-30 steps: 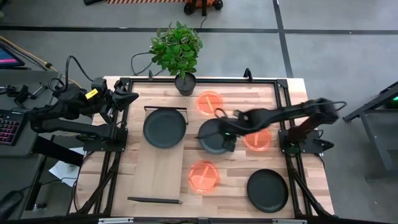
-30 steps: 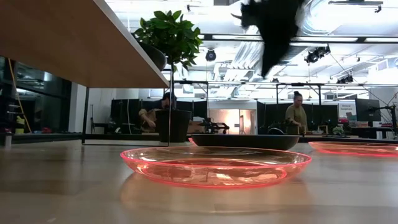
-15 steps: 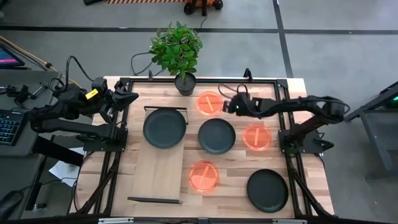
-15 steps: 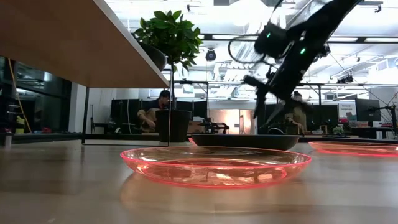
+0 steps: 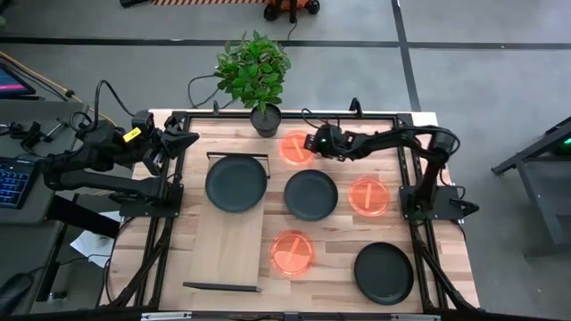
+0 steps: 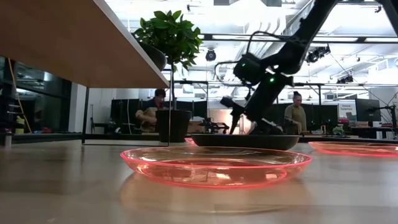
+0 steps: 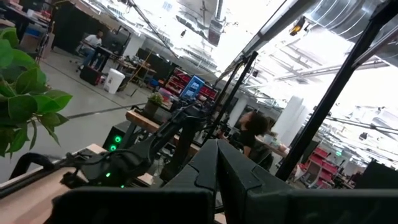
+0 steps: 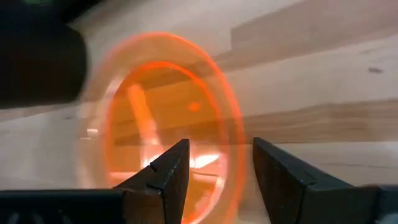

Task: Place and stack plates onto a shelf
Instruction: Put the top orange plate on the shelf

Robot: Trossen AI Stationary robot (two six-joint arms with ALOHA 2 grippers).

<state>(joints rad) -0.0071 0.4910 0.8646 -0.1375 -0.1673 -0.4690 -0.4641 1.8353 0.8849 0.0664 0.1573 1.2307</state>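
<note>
Your left hand point(image 5: 183, 140) waits off the bench's left edge; it is shut. One dark plate point(image 5: 236, 184) lies on the shelf point(image 5: 228, 250). Your right hand point(image 5: 314, 143), released, hovers at the orange plate point(image 5: 298, 148) near the far edge: thin, light, slick, probably brittle, so pinch its rim. The rim contact stays hidden.

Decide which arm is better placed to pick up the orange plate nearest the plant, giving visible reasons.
Right. The right gripper is open at the rim of that orange plate; the left gripper waits beyond the shelf.
</note>
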